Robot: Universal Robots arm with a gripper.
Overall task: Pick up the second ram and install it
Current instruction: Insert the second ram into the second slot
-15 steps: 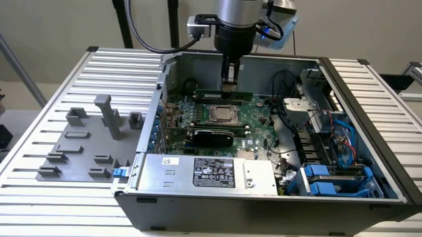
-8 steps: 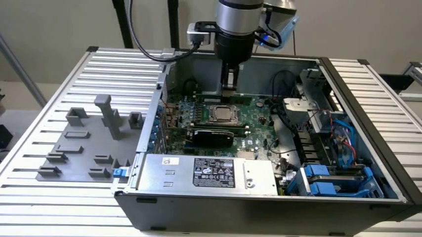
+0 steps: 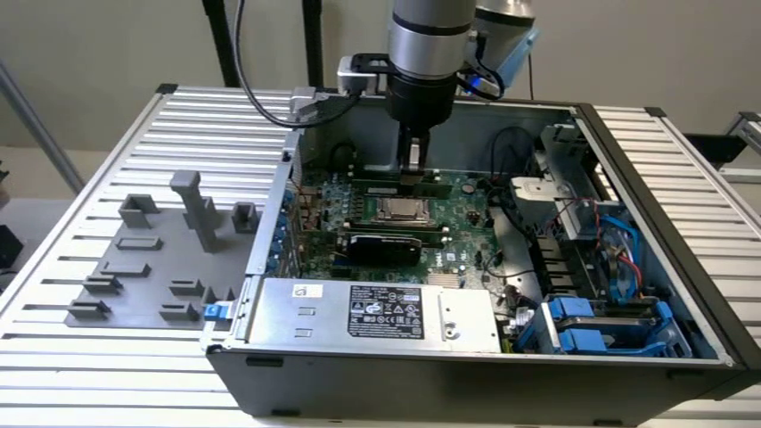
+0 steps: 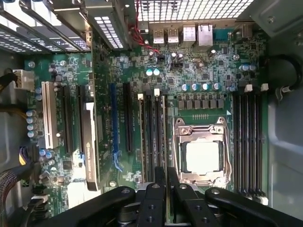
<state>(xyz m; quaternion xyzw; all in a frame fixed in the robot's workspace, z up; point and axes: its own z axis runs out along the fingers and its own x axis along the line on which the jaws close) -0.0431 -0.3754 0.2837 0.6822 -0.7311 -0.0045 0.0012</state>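
**Risk of a crooked seat in the slot**

Fingers of the gripper (image 3: 411, 168) drawn almost together, seemingly pinched on the top edge of the second ram (image 3: 398, 186). Stick low inside the computer case (image 3: 666, 223), just beside the CPU socket (image 3: 402, 210). Likely trouble: slight tilt or offset over the memory slot, jamming one end and straining the motherboard (image 3: 466, 234).

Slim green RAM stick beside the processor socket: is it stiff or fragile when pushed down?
Probably stiff: the slim green RAM stick looks like a thin flat board. Likely light, being far smaller than the large green motherboard. Possibly fragile, since it is so thin.
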